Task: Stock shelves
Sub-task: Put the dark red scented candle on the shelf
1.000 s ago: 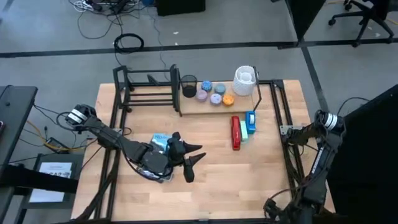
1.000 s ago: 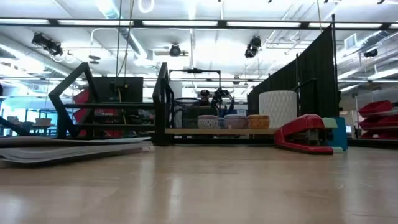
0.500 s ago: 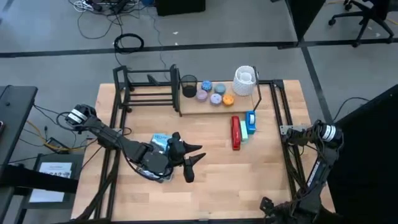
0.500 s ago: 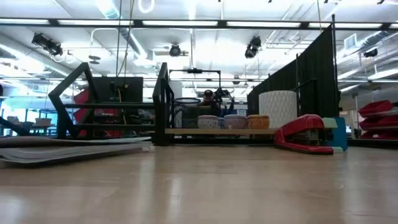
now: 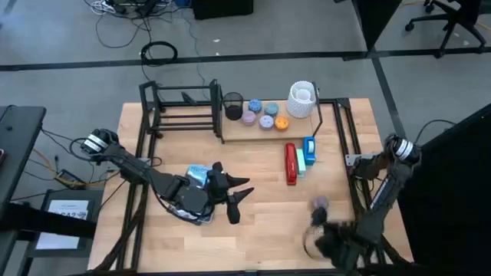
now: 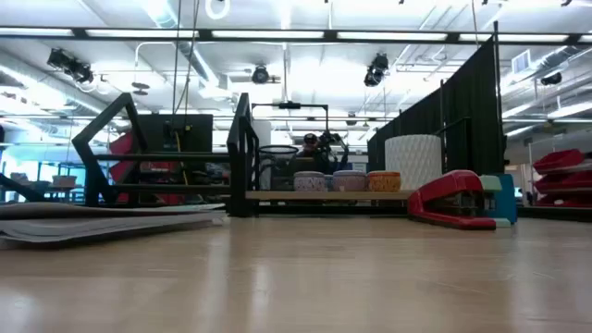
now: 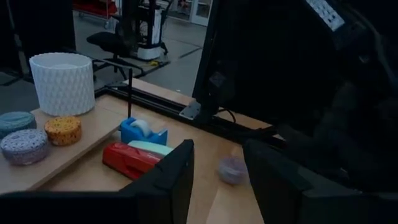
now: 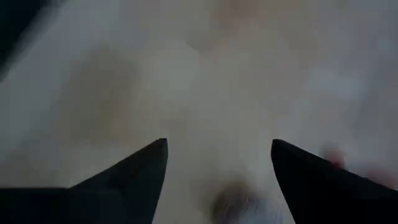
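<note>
The shelves (image 5: 180,107) stand at the table's far side: a black tube rack joined to a pale board (image 5: 268,132). The board carries a mesh cup (image 5: 232,106), several small tins (image 5: 265,115) and a white pot (image 5: 302,100). A red stapler (image 5: 291,163) and a blue tape dispenser (image 5: 309,146) lie on the table in front of the board. A small purplish round thing (image 5: 319,203) shows blurred on the table. My right gripper (image 5: 328,236), blurred, hovers open (image 8: 217,144) just near of it. My left gripper (image 5: 242,196) stands open (image 7: 217,149) at the near left, holding nothing.
A flat stack of books or magazines (image 5: 196,178) lies under my left arm, and shows at the left in the low view (image 6: 102,220). A black tube frame (image 5: 347,146) runs along the table's right edge. Bare wood lies between the two grippers.
My right gripper has moved a little from the table's near edge, farther in over the table. A purplish round thing now shows on the table near it, where there was none before. My left arm has kept still.
</note>
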You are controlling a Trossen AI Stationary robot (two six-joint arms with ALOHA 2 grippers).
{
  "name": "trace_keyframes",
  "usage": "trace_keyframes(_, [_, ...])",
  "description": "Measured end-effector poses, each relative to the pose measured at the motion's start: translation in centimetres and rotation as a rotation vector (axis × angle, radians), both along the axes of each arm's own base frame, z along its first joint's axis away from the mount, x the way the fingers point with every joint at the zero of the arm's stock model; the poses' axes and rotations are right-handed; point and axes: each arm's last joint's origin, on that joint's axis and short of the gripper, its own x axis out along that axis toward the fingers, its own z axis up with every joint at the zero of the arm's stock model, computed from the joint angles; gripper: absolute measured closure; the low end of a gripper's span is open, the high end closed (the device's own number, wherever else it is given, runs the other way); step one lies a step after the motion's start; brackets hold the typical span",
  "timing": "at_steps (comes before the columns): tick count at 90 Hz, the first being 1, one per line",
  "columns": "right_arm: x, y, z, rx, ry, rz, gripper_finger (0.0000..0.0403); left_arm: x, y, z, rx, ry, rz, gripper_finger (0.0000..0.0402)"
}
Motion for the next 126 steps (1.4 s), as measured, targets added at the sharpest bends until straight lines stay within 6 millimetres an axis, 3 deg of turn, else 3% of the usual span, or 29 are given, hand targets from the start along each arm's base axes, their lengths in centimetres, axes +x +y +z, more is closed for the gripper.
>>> trace_keyframes(12, [-0.2,-3.6,0.9,0.069,-0.022,-0.284,0.0134,0.0,0.0,0.0,0.001,0.001,0.0,0.0275])
trace_keyframes(21, [-0.6,-5.9,0.3,0.148,0.001,-0.4,0.0112,0.0,0.0,0.0,0.001,0.002,0.0,0.0275])
trace_keyframes(43, [-0.8,-9.9,-3.6,0.279,0.054,-0.559,0.0043,0.0,0.0,0.0,0.003,0.003,-0.002,0.0275])
trace_keyframes(59, [-0.7,-11.6,-6.1,0.268,0.061,-0.65,0.0022,0.0,0.0,0.0,0.004,0.005,-0.002,0.0275])
trace_keyframes(73, [-0.7,-12.2,-6.8,0.257,0.075,-0.664,0.0047,0.0,0.0,-0.1,0.003,0.006,-0.002,0.0275])
trace_keyframes(93, [-0.2,-12.1,-6.7,0.294,0.06,-0.624,0.0149,0.0,0.0,-0.1,0.003,0.006,-0.002,0.0275])
trace_keyframes(106, [1.1,-11.7,-5.0,0.345,0.038,-0.584,0.015,0.0,0.0,-0.1,0.003,0.007,-0.002,0.0275])
trace_keyframes(117, [3.7,-11.8,-1.2,0.416,-0.034,-0.49,0.015,0.0,0.0,-0.1,0.003,0.007,-0.002,0.0275])
trace_keyframes(126, [6.3,-13.6,2.5,0.424,-0.117,-0.441,0.015,0.0,0.0,-0.1,0.003,0.007,-0.002,0.0275])
